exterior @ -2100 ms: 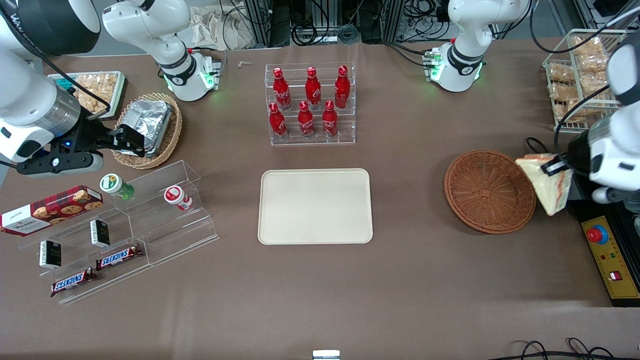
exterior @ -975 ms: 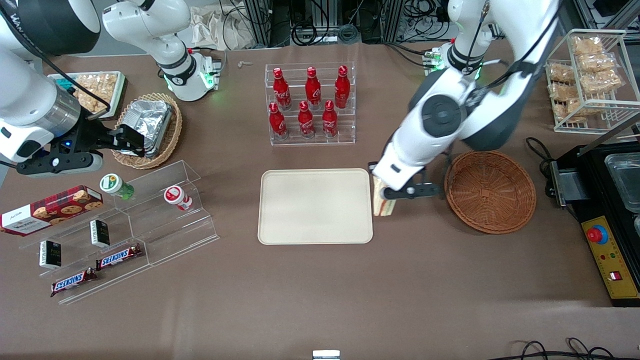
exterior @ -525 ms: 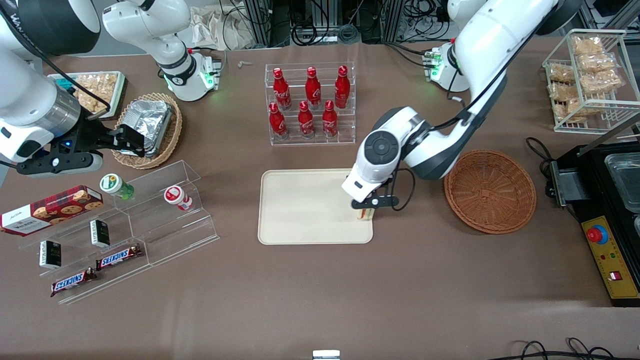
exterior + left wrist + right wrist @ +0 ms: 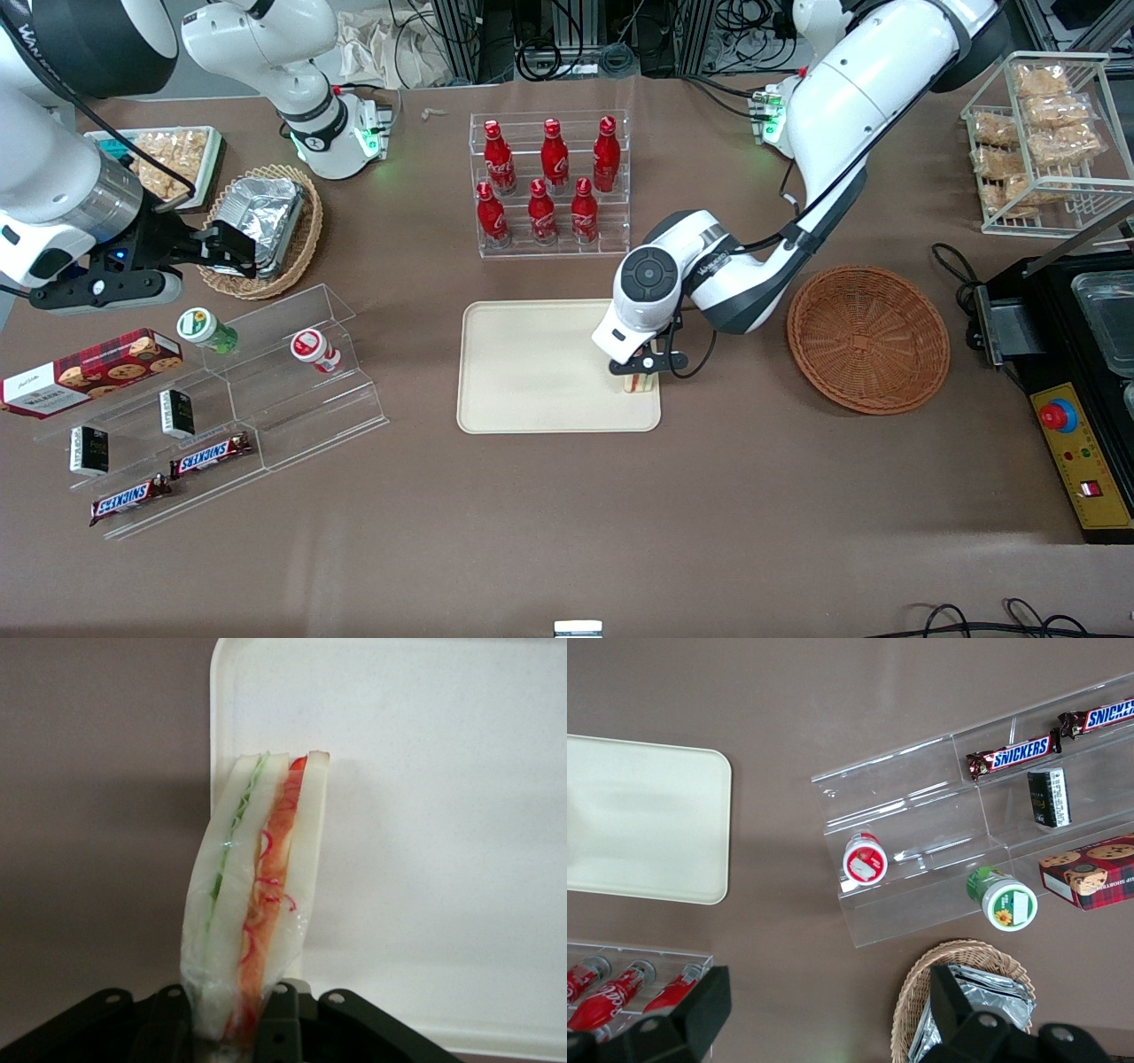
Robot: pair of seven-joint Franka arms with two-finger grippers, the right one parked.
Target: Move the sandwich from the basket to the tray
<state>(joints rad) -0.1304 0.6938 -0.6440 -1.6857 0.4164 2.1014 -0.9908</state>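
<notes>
We see the sandwich (image 4: 640,382) standing on edge w/ its filling layers facing up the wrist cam (image 4: 257,895), over the tray (image 4: 532,390) near the corner closest to the basket (image 4: 868,339). The tool (image 4: 644,363) sits directly above it, clamped on the sandwich's wrapped end. Basket sits beside the tray, toward the working arm's end of the surface (image 4: 567,532). Farther from the front cam, red bottles (image 4: 549,182) stand in a clear rack.

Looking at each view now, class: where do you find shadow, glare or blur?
Front view: pincer and sandwich shade the tray; soft shadows, no harsh glare. Left wrist view: pincer fingers soft-focused, film on the sandwich glints slightly.
</notes>
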